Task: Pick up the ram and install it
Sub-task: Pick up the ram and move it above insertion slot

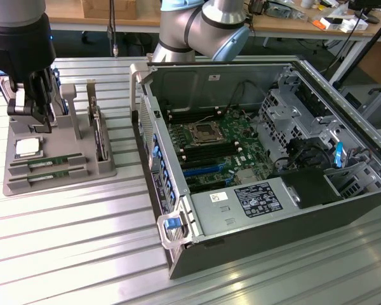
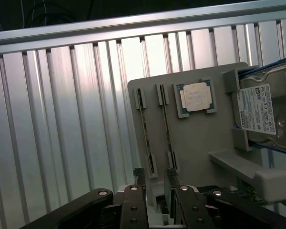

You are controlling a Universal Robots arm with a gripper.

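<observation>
Gripper (image 2: 155, 191) is part open, holding nothing, just above the tray (image 2: 200, 143). Ram (image 2: 147, 138) stands on edge in its slot there. Looks light, stiff and fragile, so I'd pinch the flat faces mid-stick.

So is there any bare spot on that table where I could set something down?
The wide bare stretch of ribbed table nearest the camera, bordered by the grey tray and the open computer case. The strip between those two is narrow. The tray is crowded: ram sticks, processor, hard drive, with the gripper above it.
</observation>
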